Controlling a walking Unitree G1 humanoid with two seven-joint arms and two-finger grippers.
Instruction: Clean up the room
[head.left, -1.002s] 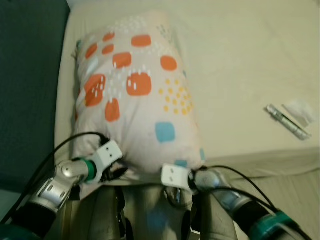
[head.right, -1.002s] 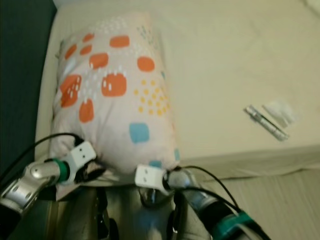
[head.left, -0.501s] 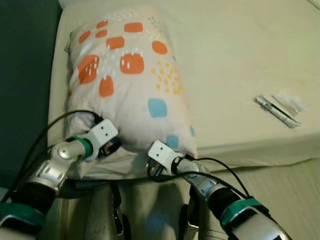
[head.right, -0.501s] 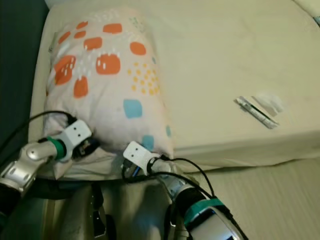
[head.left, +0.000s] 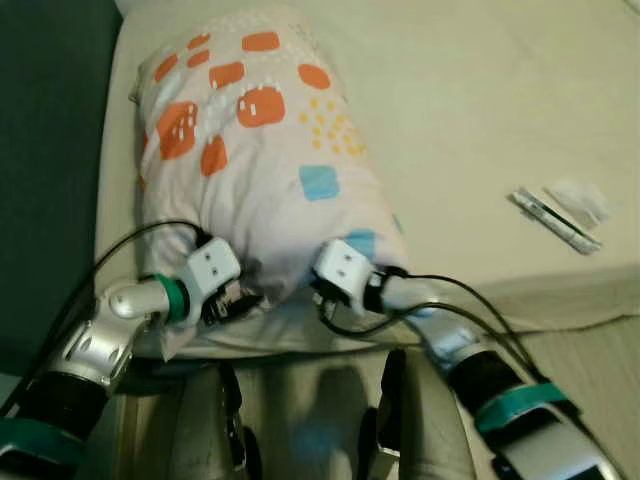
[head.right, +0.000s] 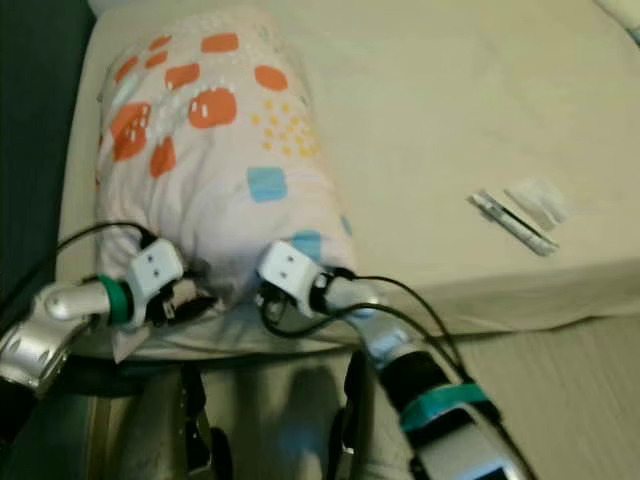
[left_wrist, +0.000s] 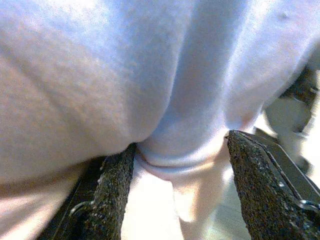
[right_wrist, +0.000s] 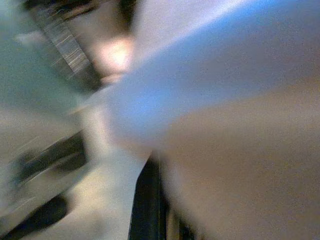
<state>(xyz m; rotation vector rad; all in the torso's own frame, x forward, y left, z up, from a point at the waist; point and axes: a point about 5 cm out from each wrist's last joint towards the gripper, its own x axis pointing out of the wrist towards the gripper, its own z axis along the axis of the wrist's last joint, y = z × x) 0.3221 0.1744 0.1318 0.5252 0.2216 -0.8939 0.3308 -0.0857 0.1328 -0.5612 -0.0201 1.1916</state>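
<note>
On bed (head.left: 480, 120), one pillow (head.left: 250, 150)

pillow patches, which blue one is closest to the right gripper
The lower blue patch on the pillow, right beside the right gripper; the other blue patch sits farther up.

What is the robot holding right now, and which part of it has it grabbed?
The patterned pillow, at its near edge. The left gripper pinches a fold of its fabric between its fingers. The right gripper presses against the same edge, but its grip cannot be told.
</note>
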